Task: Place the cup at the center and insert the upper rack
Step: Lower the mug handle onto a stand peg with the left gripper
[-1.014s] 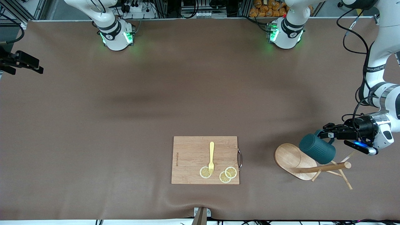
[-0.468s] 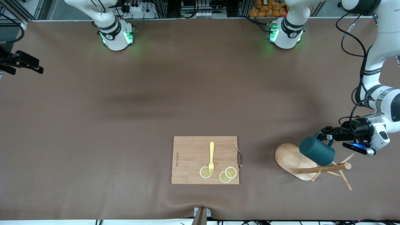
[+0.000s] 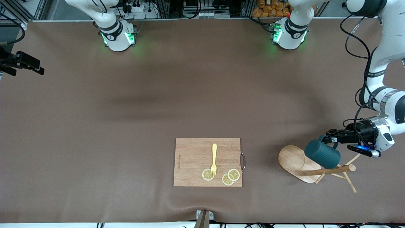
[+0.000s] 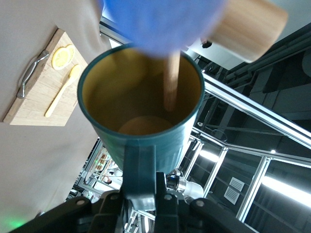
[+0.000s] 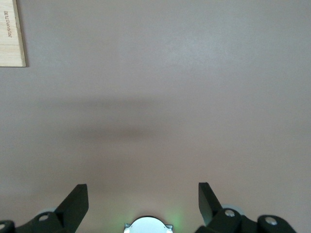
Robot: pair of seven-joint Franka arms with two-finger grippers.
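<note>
My left gripper [image 3: 329, 139] is shut on the loop handle of the dark teal cup [image 3: 322, 154]. It holds the cup tilted over the upper rack [image 3: 294, 160], a light wooden mug tree that stands upright on its base at the left arm's end of the table. In the left wrist view the left gripper [image 4: 141, 191] clamps the handle, and the cup [image 4: 141, 131] shows its mustard-yellow inside with a thin wooden peg [image 4: 170, 82] reaching into its mouth. The rack's pole end [image 4: 248, 29] shows beside the rim. My right gripper [image 5: 141, 194] hangs open over bare table, waiting.
A rectangular wooden cutting board [image 3: 193, 152] with a metal handle lies near the table's front edge, carrying a yellow fork [image 3: 214, 158] and lemon slices [image 3: 230, 177]. Its corner [image 5: 12, 34] shows in the right wrist view. The rack's pegs [image 3: 349, 182] stick out around its pole.
The left gripper has shifted the cup slightly toward the left arm's end of the table and a little lower over the rack. The right arm has not moved.
</note>
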